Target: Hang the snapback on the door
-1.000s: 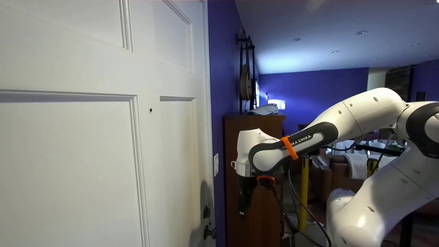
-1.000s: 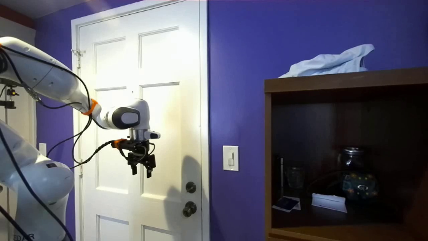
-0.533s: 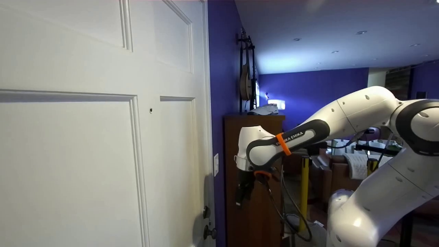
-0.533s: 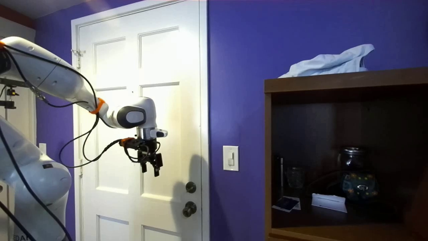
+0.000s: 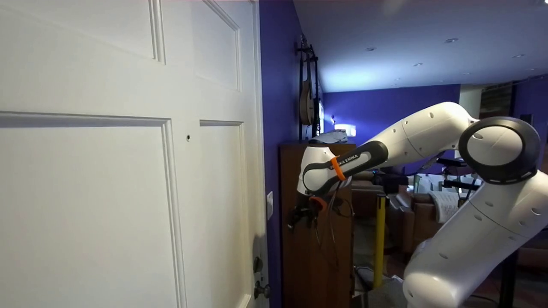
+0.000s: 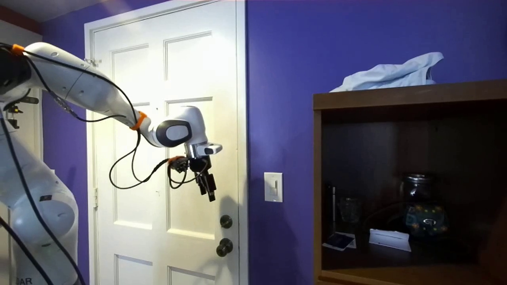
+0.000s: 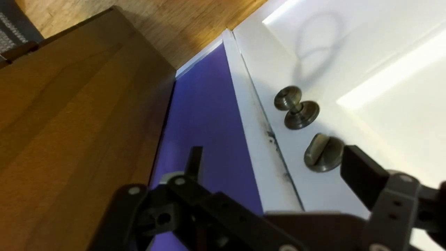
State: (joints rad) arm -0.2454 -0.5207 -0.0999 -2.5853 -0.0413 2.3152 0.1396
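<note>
Door point(image 6: 186, 215): in an exterior view, behind the gripper point(image 6: 208, 195).
Snapback point(image 5: 330, 137): in an exterior view, pale cloth atop the cabinet point(image 5: 317, 265), higher than the gripper.
Gripper: in the wrist view, fingers point(image 7: 364, 174) spread wide.
Knob point(image 7: 292, 104): beyond the fingertips.

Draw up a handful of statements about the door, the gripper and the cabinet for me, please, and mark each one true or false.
1. The deadbolt sits above the doorknob. True.
2. The gripper is shut. False: in the wrist view, its fingers stand apart.
3. The light switch is mounted on the door. False: it is on the purple wall, between the door and the wooden cabinet.
4. A pale cloth lies on top of the wooden cabinet. True, though I cannot tell whether it is the snapback.
5. The door stands wide open. False: it sits closed in its frame.
</note>
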